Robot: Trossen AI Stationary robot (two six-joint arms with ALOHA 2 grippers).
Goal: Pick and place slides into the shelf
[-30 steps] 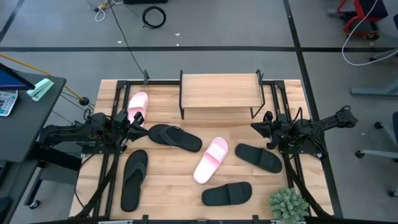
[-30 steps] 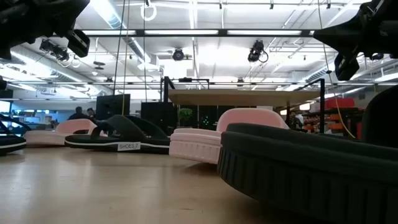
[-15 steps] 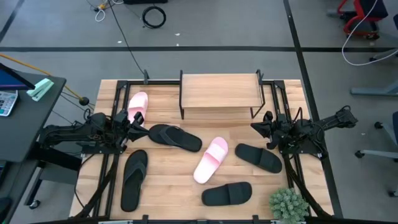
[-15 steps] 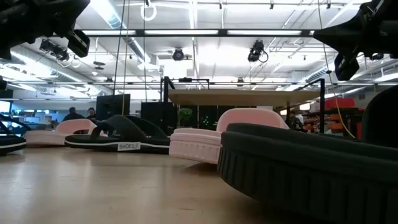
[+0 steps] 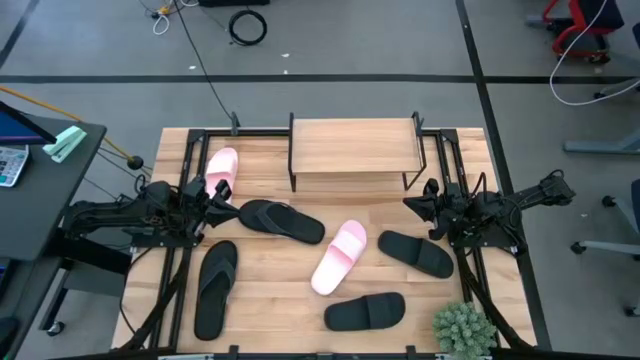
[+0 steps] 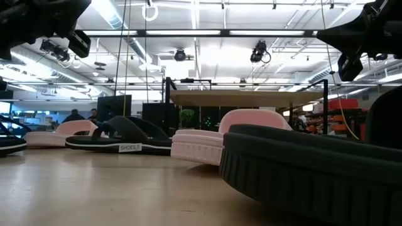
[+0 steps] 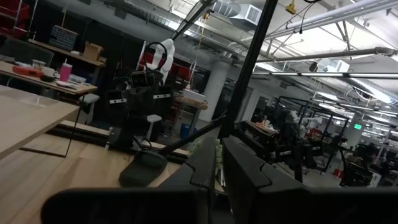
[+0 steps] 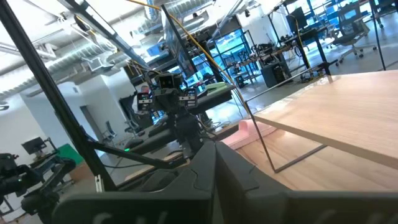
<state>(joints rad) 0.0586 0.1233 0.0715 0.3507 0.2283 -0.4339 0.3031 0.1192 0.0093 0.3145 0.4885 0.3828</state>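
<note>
Six slides lie sole-down on the table. One pink slide (image 5: pixel 220 170) lies by the left arm, the other (image 5: pixel 338 257) at the middle. A black thong flip-flop (image 5: pixel 283 220) lies between them and another (image 5: pixel 215 288) near the left front. Two black wide-strap slides (image 5: pixel 415 253) (image 5: pixel 365 311) lie right of centre. The single-board wooden shelf (image 5: pixel 352 150) stands at the far middle. My left gripper (image 5: pixel 224 196) hovers shut at the left side next to the far pink slide. My right gripper (image 5: pixel 412 202) hovers shut at the right, beside the shelf's right end.
A potted plant (image 5: pixel 463 328) stands at the near right corner. Black frame rails (image 5: pixel 180 270) run along both sides of the table. Bare wood (image 5: pixel 270 300) shows between the slides near the front. In the low view a black slide (image 6: pixel 308 166) fills the near right.
</note>
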